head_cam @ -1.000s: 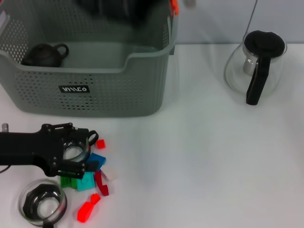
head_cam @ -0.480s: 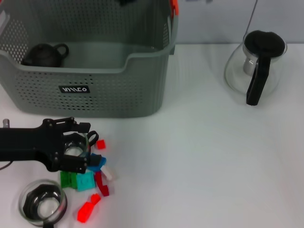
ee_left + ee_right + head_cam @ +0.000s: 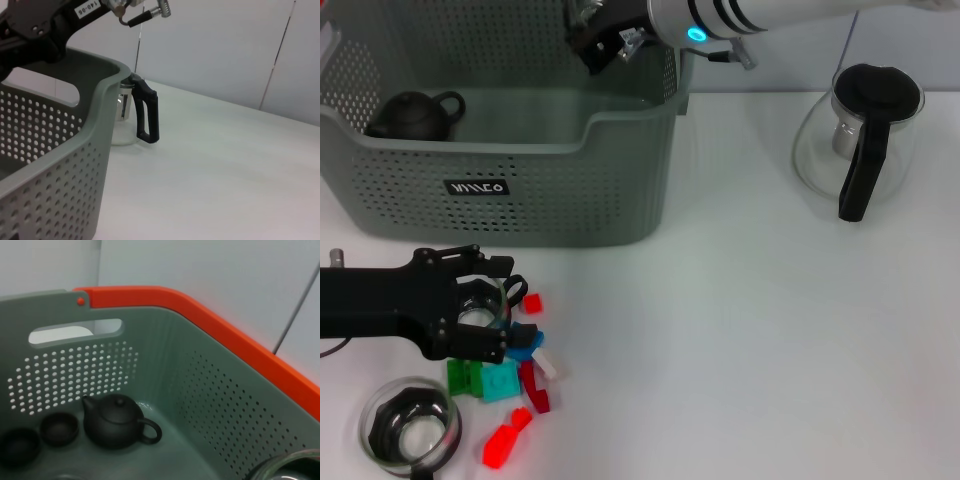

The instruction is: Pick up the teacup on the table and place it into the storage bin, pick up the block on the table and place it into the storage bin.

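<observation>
Here, over a white tabletop (image 3: 750, 330), the left pincer (image 3: 492, 312) sits low at the near left, its black fingers spread around a small clear glass cup (image 3: 475, 316) that stands at the edge of a heap of coloured blocks (image 3: 510, 375); whether the fingers actually press the glass cannot be told, though they look parted rather than clamped; the right pincer (image 3: 605, 35) hangs high above the far rim of the grey storage bin (image 3: 520, 190), and its fingers hold another clear glass cup; inside the bin a dark teapot (image 3: 117, 421) and two small dark cups (image 3: 59, 429) rest on the floor, seen from the right wrist; a third clear glass cup (image 3: 408, 425) stands nearest the robot, apart from the blocks; a glass jug (image 3: 860, 135) with a black handle stands well off to the right; the step in hand appears to be putting the teacup held by the right pincer into the bin; done well, it likely means keeping a steady hold on the glass, lowering it clear of the dark teapot and cups, then opening gently near the bin floor.
</observation>
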Tool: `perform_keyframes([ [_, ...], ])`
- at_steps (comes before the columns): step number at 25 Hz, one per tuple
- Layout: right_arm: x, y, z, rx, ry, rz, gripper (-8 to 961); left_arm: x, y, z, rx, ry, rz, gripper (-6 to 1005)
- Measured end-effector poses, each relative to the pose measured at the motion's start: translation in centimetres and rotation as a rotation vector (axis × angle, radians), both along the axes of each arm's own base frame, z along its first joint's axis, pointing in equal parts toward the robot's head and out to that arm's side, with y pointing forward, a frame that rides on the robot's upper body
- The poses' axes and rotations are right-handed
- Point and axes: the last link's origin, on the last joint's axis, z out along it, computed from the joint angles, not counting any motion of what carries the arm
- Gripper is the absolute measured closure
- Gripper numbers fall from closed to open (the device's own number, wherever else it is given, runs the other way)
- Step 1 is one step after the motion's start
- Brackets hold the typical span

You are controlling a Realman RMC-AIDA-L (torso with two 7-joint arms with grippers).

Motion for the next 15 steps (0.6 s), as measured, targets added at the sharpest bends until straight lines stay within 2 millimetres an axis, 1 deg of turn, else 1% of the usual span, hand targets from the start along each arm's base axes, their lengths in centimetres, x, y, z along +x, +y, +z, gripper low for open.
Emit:
perform_keyframes([
  [6, 0.9, -0.1, -0.4, -0.005, -0.022, -0.014, 889, 0.0, 0.0, -0.1, -0.002, -0.002, 0.000, 74],
  [15, 1.8, -0.6, -1.0, -0.028, -0.060, -0.021, 889, 0.0, -0.1, -0.2, -0.005, -0.006, -0.004, 74],
])
